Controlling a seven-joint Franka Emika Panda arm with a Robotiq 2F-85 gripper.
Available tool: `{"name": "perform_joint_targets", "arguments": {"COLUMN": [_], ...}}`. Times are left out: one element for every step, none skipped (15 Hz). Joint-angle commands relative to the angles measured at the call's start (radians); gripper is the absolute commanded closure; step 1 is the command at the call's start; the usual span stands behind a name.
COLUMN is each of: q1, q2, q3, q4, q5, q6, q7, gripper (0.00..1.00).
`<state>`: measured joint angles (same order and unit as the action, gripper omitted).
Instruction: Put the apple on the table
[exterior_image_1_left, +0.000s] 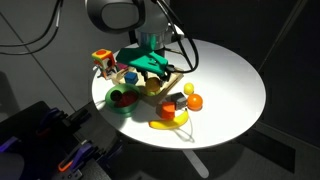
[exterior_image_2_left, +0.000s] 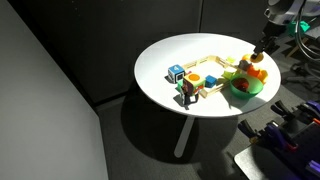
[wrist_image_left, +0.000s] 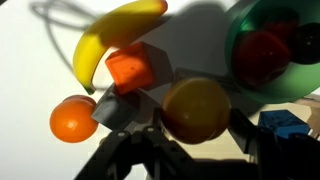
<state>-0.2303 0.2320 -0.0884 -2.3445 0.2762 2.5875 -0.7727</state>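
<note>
In the wrist view my gripper (wrist_image_left: 196, 128) is shut on a yellow-orange apple (wrist_image_left: 196, 105) and holds it above the round white table (wrist_image_left: 40, 60), beside the green bowl (wrist_image_left: 275, 45). A red fruit (wrist_image_left: 262, 55) lies in the bowl. The table also shows in both exterior views (exterior_image_1_left: 235, 70) (exterior_image_2_left: 175, 50). There the gripper (exterior_image_1_left: 152, 62) (exterior_image_2_left: 260, 52) hangs over the cluster of toys next to the bowl (exterior_image_1_left: 122, 100) (exterior_image_2_left: 245, 88). The apple can also be seen in the exterior views.
A banana (wrist_image_left: 110, 40) (exterior_image_1_left: 170, 123), an orange cube (wrist_image_left: 130, 68), an orange (wrist_image_left: 72, 118) (exterior_image_1_left: 195, 101) and a grey block (wrist_image_left: 115, 108) lie below the gripper. A wooden frame (exterior_image_2_left: 205, 72), a blue cube (exterior_image_2_left: 176, 72) and toy figures (exterior_image_1_left: 103, 62) stand nearby.
</note>
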Motion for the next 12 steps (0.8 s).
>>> {"name": "perform_joint_targets", "arguments": {"q1": [-0.022, -0.024, -0.027, -0.032, -0.036, -0.041, -0.046, -0.052, -0.057, -0.063, -0.068, -0.073], "q2": [0.071, 0.09, 0.106, 0.123, 0.139, 0.154, 0.168, 0.184, 0.198, 0.216, 0.232, 0.248], "q3": [0.031, 0.036, 0.041, 0.047, 0.052, 0.057, 0.061, 0.066, 0.07, 0.072, 0.075, 0.076], "q4": [0.111, 0.134, 0.156, 0.177, 0.197, 0.214, 0.23, 0.247, 0.26, 0.277, 0.292, 0.308], "q5": [0.026, 0.029, 0.027, 0.027, 0.026, 0.025, 0.022, 0.021, 0.019, 0.015, 0.012, 0.008], "q6": [-0.049, -0.048, -0.053, -0.055, -0.057, -0.056, -0.057, -0.054, -0.052, -0.048, -0.047, -0.05], "q7": [0.022, 0.028, 0.035, 0.042, 0.05, 0.055, 0.061, 0.064, 0.066, 0.07, 0.074, 0.077], "gripper": [0.57, 0.57, 0.57, 0.57, 0.57, 0.57, 0.57, 0.57, 0.57, 0.57, 0.57, 0.57]}}
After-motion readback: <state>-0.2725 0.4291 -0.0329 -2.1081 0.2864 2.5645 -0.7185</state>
